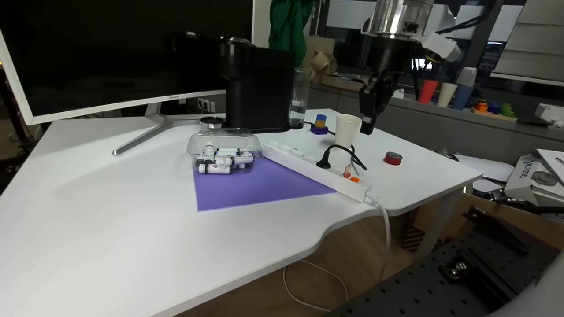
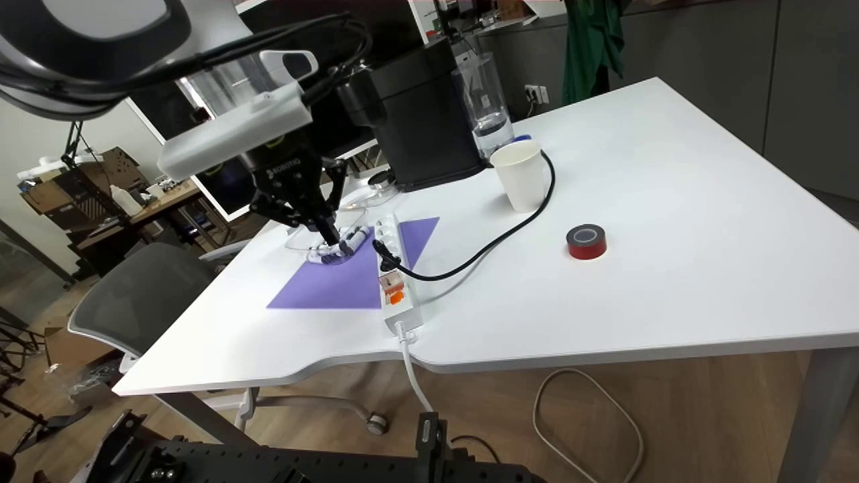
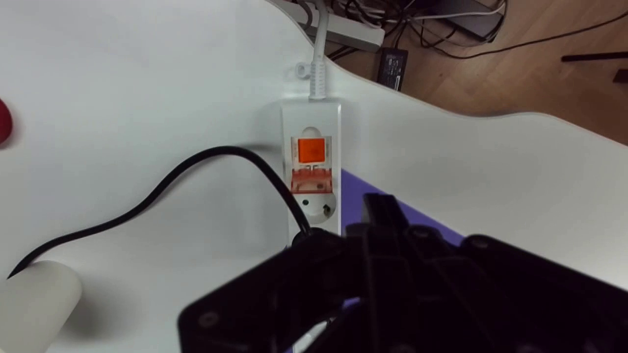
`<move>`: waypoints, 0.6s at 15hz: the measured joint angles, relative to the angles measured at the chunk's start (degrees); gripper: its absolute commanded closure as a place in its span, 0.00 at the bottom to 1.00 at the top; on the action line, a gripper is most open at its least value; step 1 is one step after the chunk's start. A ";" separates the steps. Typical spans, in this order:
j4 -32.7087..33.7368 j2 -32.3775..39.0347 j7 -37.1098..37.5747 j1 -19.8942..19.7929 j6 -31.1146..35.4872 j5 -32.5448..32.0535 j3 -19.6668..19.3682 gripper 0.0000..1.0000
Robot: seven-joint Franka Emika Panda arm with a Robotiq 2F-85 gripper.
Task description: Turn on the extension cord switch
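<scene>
In an exterior view, the pincer (image 2: 330,235) hangs above the table (image 2: 678,268), fingers pressed together on empty air; right of it lies the power strip (image 2: 403,311) with its orange switch (image 2: 396,297), then cup (image 2: 521,178) and tape (image 2: 586,243).

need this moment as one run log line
goal: turn on power strip switch | gripper: shut, empty, above table | switch cover: open | black plug: in power strip | switch on/off: cannot tell

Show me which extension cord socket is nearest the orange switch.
The empty socket beside the red cover in the wrist view: it alone lies between the orange switch and black plug.
</scene>
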 measured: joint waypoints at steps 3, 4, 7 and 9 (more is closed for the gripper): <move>-0.15 0.56 -0.68 -0.25 0.00 0.00 -0.17 1.00; -0.15 0.56 -0.69 -0.29 0.06 -0.13 0.00 1.00; -0.14 1.37 -1.03 -0.24 2.08 -0.19 0.82 1.00; -0.15 2.96 -2.12 -0.21 4.48 -0.19 0.95 1.00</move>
